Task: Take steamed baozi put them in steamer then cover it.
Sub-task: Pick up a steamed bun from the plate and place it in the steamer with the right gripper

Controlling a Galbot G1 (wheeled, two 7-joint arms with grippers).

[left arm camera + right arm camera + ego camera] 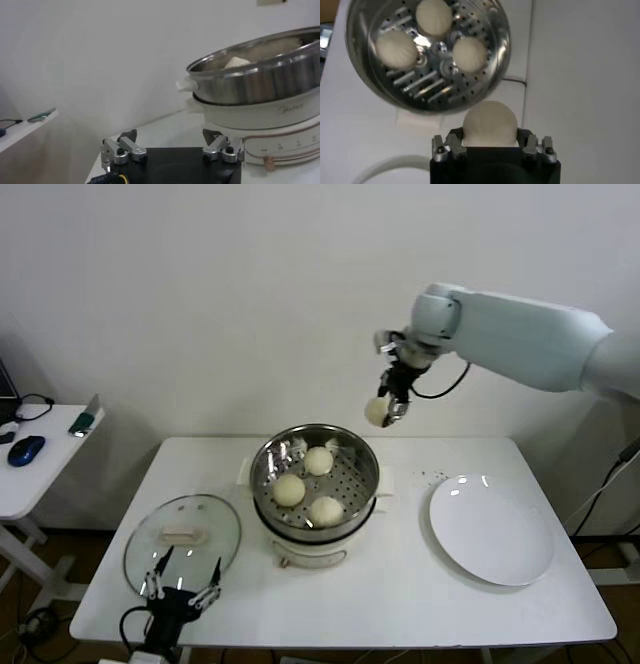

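Seen from the head camera, the right tool (386, 410) hangs high above the white desk (400, 584), at about one o'clock from the steamer (315, 484), its fingers closed partway around one steamed baozi (377, 412). The right wrist camera alone shows that grip up close: the bun (489, 123) sits snug between the two fingertips, with the steamer's perforated tray (435, 85) below and off to one side of it. Three more buns (306, 484) rest on that tray, at roughly twelve, nine and five o'clock within the pot, making four buns in all. One cover (183, 539), a clear glass lid with a cream bar handle, lies flat on the desk at about eight o'clock from the steamer, apart from it. One white plate (492, 532) lies at about three o'clock from the pot. The left tool (181, 585) waits low at the desk's near edge, just beside the cover, its fingers spread wide and holding nothing; only the left wrist camera shows the steamer's cream base and steel wall (260, 75) from the side, beyond those open fingers (124, 150). A side desk (40, 469) at far nine o'clock carries a blue mouse (26, 449).
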